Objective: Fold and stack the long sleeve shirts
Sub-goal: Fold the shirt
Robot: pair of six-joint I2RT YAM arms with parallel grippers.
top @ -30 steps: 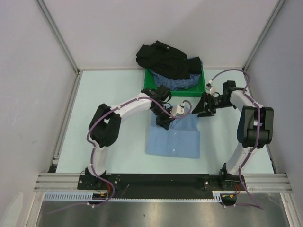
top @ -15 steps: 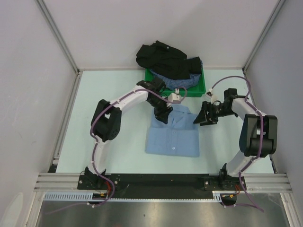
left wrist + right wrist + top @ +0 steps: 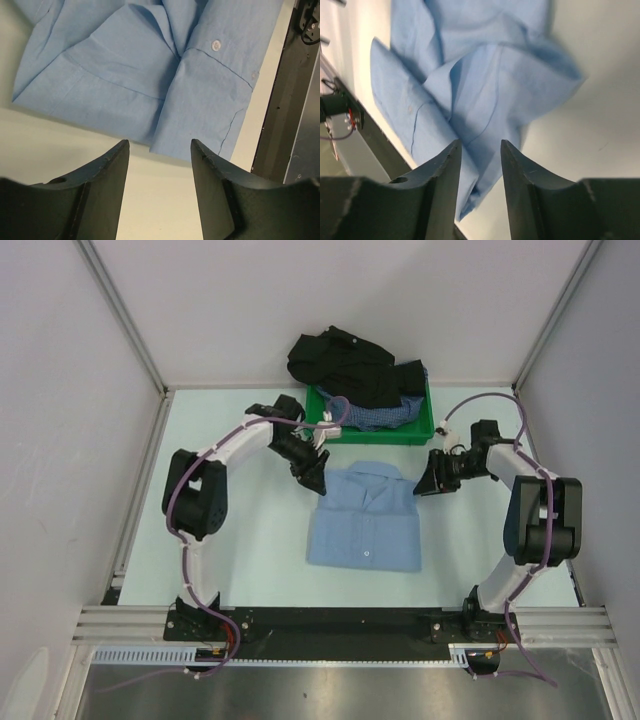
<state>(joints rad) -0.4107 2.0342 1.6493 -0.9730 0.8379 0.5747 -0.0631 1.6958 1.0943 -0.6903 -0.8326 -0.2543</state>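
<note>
**Top external view.** The light blue shirt is seen folded into a rectangle, collar toward the far side, near the middle of the table. The black shirt and the checked shirt are heaped in the green tray behind it, the black one spilling over the far rim. The left gripper is placed just beside the collar's left corner, and the right gripper just beside the right shoulder. Only this view shows the tray and both arms.

**Left wrist view.** The fingers are held wide apart with nothing between them. The folded edge of the light blue shirt and one button are shown beyond the fingertips, with the dark base rail at the right.

**Right wrist view.** The jaws are parted by a narrow gap and no cloth is pinched. Rumpled shoulder cloth of the light blue shirt lies beyond.

**Change.** One second earlier the left gripper was over the collar, hiding it. It has since been drawn off to the left, so the collar is uncovered. The right gripper has barely shifted.
</note>
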